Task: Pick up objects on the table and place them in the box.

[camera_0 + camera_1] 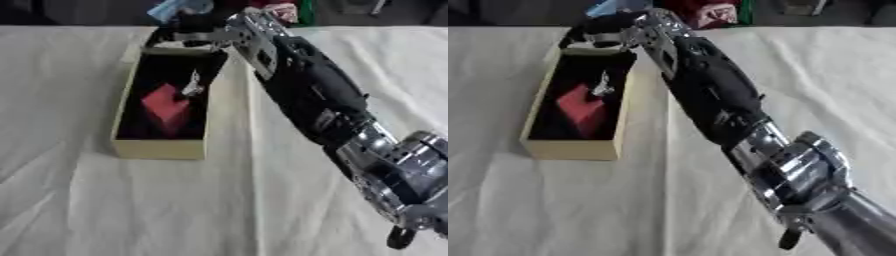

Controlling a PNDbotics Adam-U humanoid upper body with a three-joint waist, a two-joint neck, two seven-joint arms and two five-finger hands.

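1. The right robot hand [188,31] is at the far end of the box [162,149], at about 12 o'clock from the box's middle. Its arm comes in from the lower right.
2. The robot hand is dark and partly hidden, so I cannot tell if its fingers are curled or straight, or if it holds anything.
3. The box is long and thin. Its long side runs from 12 o'clock to 6 o'clock on the table [70,200].
4. Inside the box lies a red block [164,105], near the middle. Just above it, toward 1 o'clock, is a small silver thing [192,87].
5. These two things are below the robot hand, toward 6 o'clock from it.
6. Only the right arm shows, so it is the nearer one. The left robot hand is not seen.
7. I see no more things lying on the white cloth. The task looks nearly done.
8. The box walls could catch the robot hand as it moves.
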